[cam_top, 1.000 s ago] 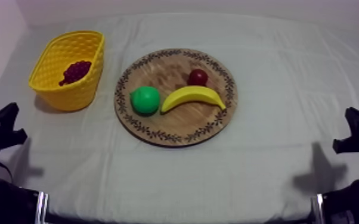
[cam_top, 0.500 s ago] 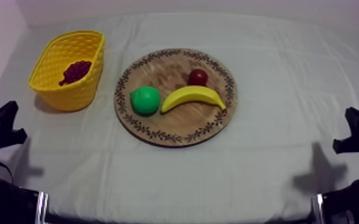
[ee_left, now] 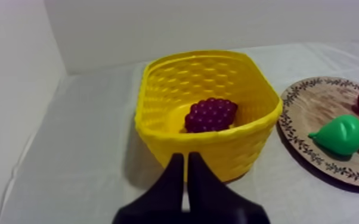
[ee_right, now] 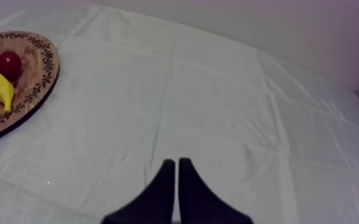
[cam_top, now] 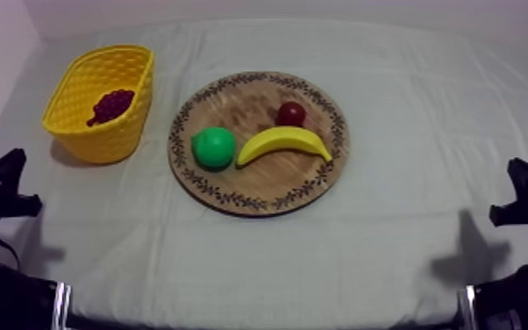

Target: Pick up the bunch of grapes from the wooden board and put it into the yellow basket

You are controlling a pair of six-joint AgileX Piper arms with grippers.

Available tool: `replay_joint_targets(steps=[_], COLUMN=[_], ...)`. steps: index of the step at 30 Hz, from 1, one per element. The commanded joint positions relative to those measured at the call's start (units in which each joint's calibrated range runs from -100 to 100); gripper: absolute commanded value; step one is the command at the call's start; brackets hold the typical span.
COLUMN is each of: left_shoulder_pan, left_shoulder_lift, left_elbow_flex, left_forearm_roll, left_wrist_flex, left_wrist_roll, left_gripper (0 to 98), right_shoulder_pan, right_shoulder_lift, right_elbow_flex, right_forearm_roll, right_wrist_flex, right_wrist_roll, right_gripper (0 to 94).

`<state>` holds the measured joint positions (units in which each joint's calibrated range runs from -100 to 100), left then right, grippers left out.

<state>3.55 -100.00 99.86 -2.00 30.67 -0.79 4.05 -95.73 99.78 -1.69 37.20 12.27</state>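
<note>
Top view. Finding the yellow basket (cam_top: 101, 140) standing at the left of the grey-white cloth (cam_top: 408, 132), near the round wooden board (cam_top: 259, 189) but not touching it. Seeing the bunch of grapes (cam_top: 111, 105) lying inside the basket, off the board. Counting three fruits sitting on the board: pear (cam_top: 213, 147), banana (cam_top: 283, 140) just beside it, small red fruit (cam_top: 291, 113) just behind the banana.

Left wrist view. Noting the left gripper (ee_left: 186, 158) hanging well above the table, short of the basket's near wall, fingers pressing together into a narrow wedge, clasping nothing. Seeing the grapes resting on the basket floor, beyond the fingertips.

Right wrist view. Noting the right gripper (ee_right: 173, 162) hovering over bare cloth, fingers likewise pressing together, clasping nothing. Seeing the board's rim, banana and red fruit well apart from it.
</note>
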Motion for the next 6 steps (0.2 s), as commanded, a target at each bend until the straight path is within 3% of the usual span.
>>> replay_joint_targets(steps=[1,6], left_shoulder_pan=[-0.04,-0.04], left_shoulder_lift=[0.00,0.00], left_elbow_flex=[0.03,0.03], left_forearm_roll=[0.02,0.02], left_wrist_flex=[-0.04,-0.04], left_wrist_roll=[-0.48,-0.71], left_gripper=[0.8,0.7], right_shoulder_pan=[0.01,0.01], right_shoulder_lift=[-0.02,-0.02], right_elbow_flex=[-0.01,-0.01], right_forearm_roll=[0.01,0.01], right_wrist_flex=[-0.02,-0.02], right_wrist_roll=[0.02,0.02], right_gripper=[0.5,0.5])
